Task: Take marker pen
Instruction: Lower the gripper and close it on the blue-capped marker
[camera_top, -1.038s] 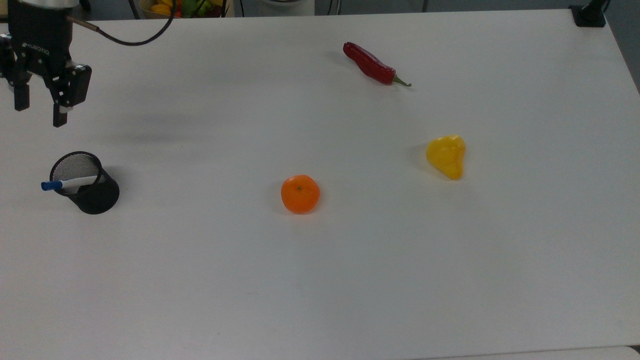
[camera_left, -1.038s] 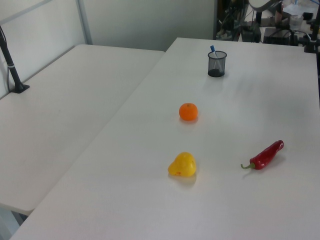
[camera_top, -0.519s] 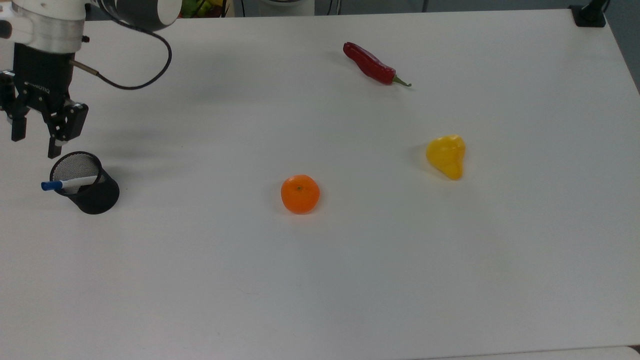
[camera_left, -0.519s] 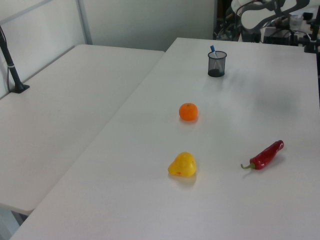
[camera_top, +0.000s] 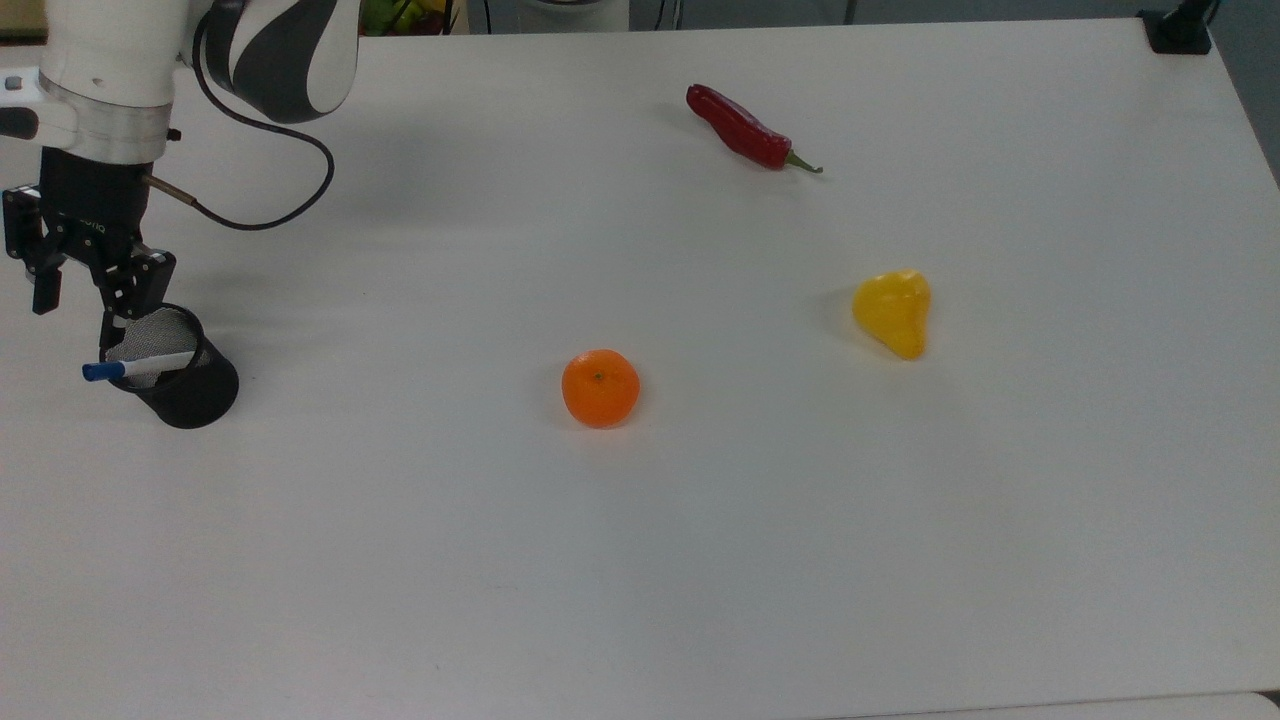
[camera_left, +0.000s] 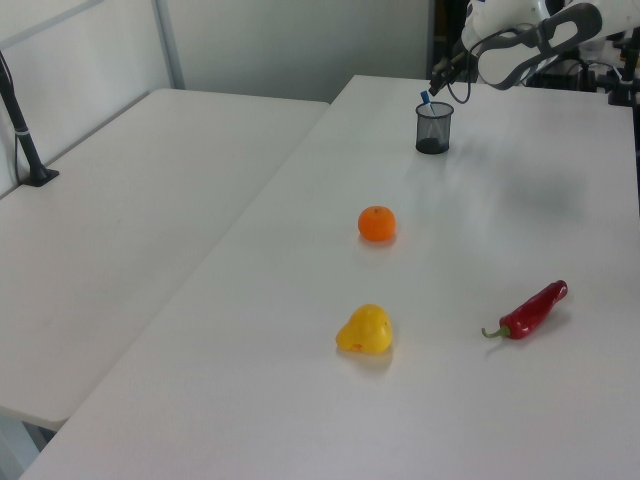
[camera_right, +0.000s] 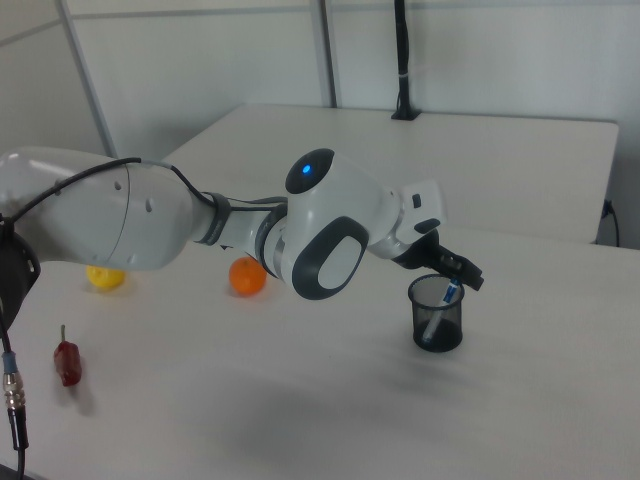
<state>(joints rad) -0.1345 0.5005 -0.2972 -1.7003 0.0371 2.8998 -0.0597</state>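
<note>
The marker pen (camera_top: 138, 366), white with a blue cap, leans in a mesh cup (camera_top: 190, 390) near the table's (camera_top: 700, 520) edge at the top view's left.

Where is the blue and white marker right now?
The marker pen stands in the black mesh cup at the top view's far left, blue cap poking over the rim, just below the open gripper.

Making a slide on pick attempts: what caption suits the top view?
Open gripper poised above the marker pen standing in a black mesh cup, with orange, yellow pear and red chili nearby.
</note>
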